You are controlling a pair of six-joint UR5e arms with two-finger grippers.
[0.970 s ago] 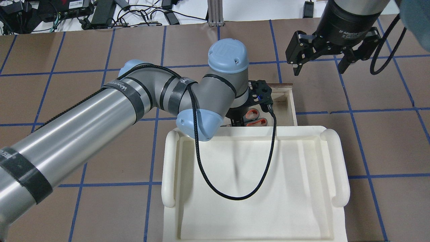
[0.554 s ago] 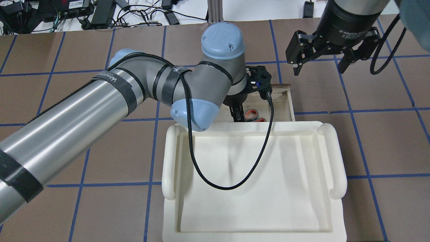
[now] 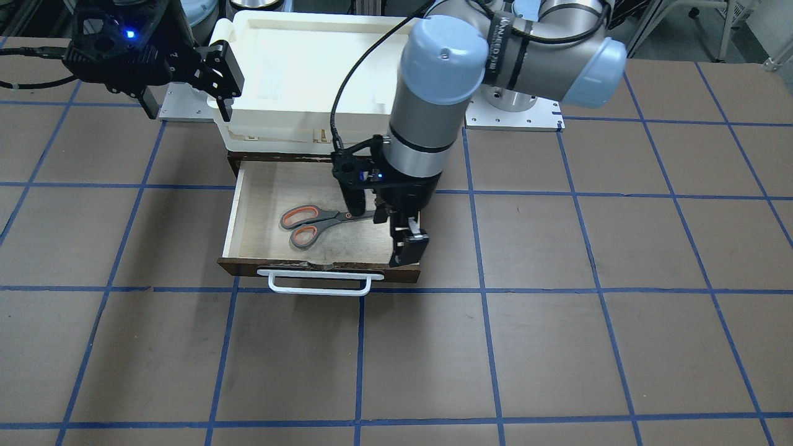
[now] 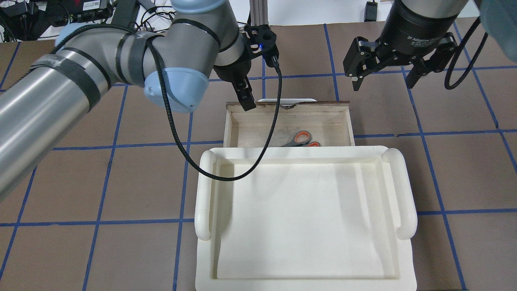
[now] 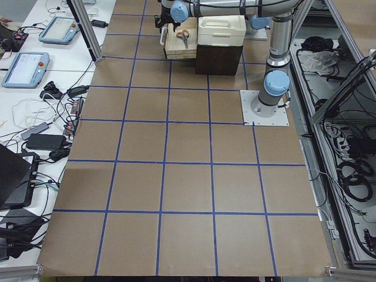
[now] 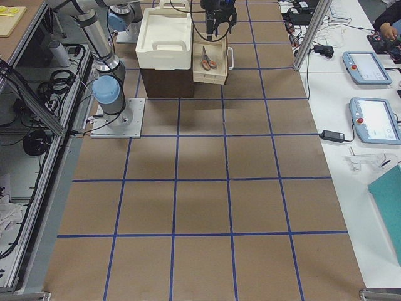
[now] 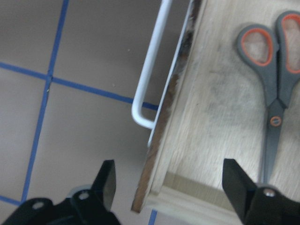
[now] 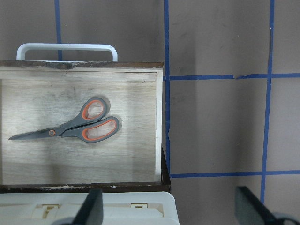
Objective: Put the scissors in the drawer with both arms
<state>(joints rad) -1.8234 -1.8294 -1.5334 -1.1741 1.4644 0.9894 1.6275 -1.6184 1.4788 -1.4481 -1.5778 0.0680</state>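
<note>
The scissors (image 3: 316,224) lie flat on the pale floor of the open drawer (image 3: 248,186), with nothing holding them. They also show in the overhead view (image 4: 301,138), the left wrist view (image 7: 274,93) and the right wrist view (image 8: 79,126). My left gripper (image 3: 381,223) is open and empty above the drawer's front corner next to the white bar handle (image 7: 152,70). The corner lies between its fingers in the left wrist view (image 7: 171,187). My right gripper (image 4: 383,83) is open and empty, raised beside the drawer's other side.
A cream-white plastic bin (image 4: 206,194) sits on top of the dark cabinet behind the drawer and hides part of the drawer from overhead. The left arm's black cable (image 4: 226,176) hangs over the bin. The brown table has blue grid lines.
My left gripper has risen out of the drawer and moved toward its handle end, leaving the scissors lying inside. The right gripper has not moved.
</note>
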